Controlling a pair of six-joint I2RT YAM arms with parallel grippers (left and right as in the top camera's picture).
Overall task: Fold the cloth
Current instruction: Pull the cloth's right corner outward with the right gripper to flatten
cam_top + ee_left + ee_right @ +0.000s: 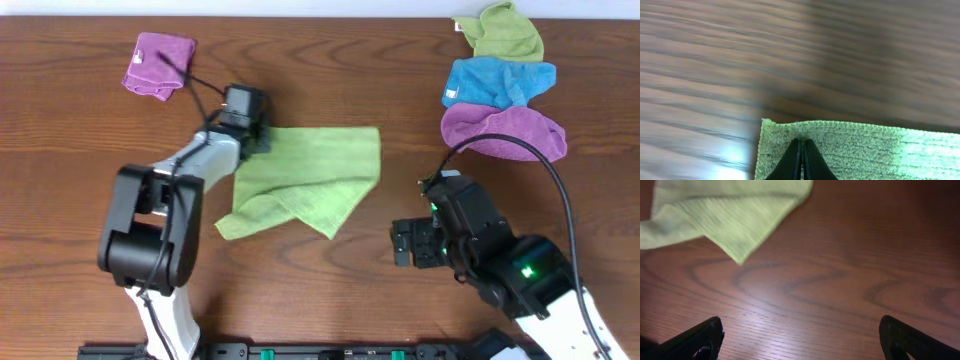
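A light green cloth (310, 175) lies in the middle of the wooden table, rumpled, with its lower left part folded over on itself. My left gripper (255, 135) is at the cloth's far left corner. In the left wrist view its fingers (801, 142) are closed together on the cloth (865, 150) just inside the corner edge. My right gripper (410, 245) is open and empty over bare wood to the right of the cloth. In the right wrist view its fingers (802, 335) are spread wide, and the cloth's near corner (735, 215) lies ahead at the upper left.
A folded purple cloth (158, 65) lies at the far left. At the far right, a green cloth (505, 30), a blue cloth (500, 80) and a purple cloth (505, 132) lie in a row. The right arm's cable runs past the purple one.
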